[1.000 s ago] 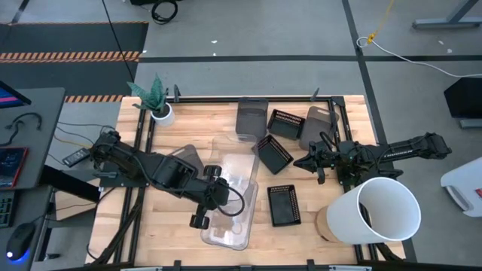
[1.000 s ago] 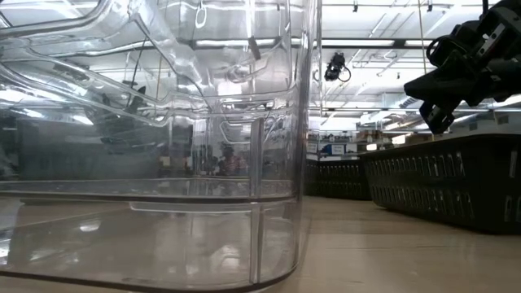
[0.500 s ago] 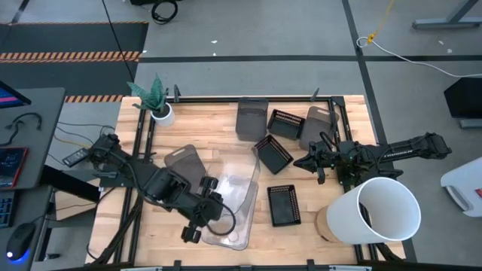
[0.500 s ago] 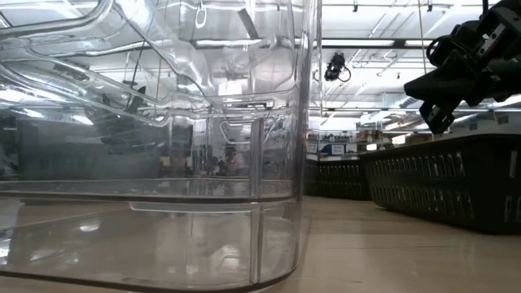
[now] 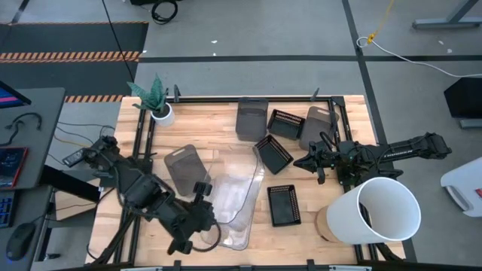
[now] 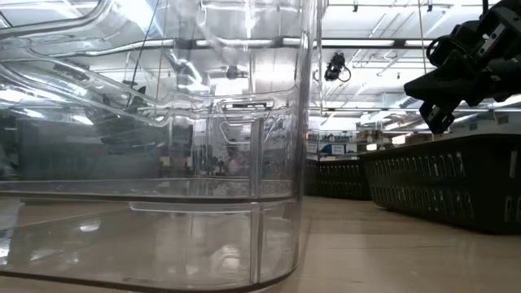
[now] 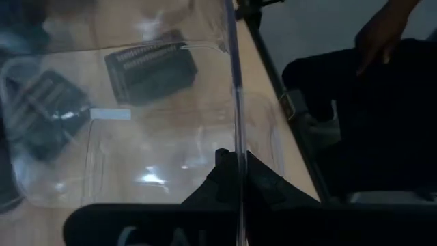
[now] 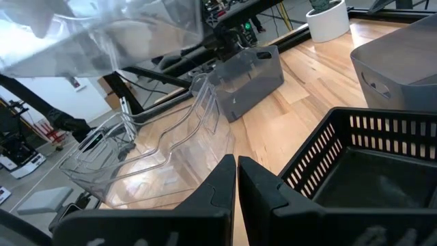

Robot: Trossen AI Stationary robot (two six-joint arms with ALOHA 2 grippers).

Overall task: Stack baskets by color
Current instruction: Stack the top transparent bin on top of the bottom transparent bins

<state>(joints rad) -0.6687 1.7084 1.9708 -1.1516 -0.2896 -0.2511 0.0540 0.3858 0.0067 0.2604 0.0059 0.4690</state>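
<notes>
At the near edge of the light wooden table [image 5: 196, 128], towards its left corner, the left gripper [image 5: 197, 214] pinches the rim of a large clear plastic basket with rounded corners [image 5: 239, 169]; in the left wrist view its fingers [image 7: 235, 179] are pressed together on the thin clear wall, and the basket hangs tilted, its far end raised over a second large clear plastic basket [image 5: 232, 226] lying flat on the boards below. The step in hand appears to be the clear pair: the held basket probably has to be levelled, squared over the lower one and let down inside it before the grip is released. Just beyond, a mid-size smoky grey plastic basket [image 5: 181, 167] lies alone left of centre. Towards the right, a small black slatted basket [image 5: 284, 204] sits near the front edge beside a big white cylindrical bucket [image 5: 382, 211]. Further back, the right gripper [image 5: 310, 160] waits with its fingers closed on nothing, next to another small black slatted basket [image 5: 273, 153]. At the far edge stand a third black slatted basket [image 5: 286, 123] and two more smoky grey baskets [image 5: 251, 118], and a small white plant pot [image 5: 161, 114] occupies the far left corner.
</notes>
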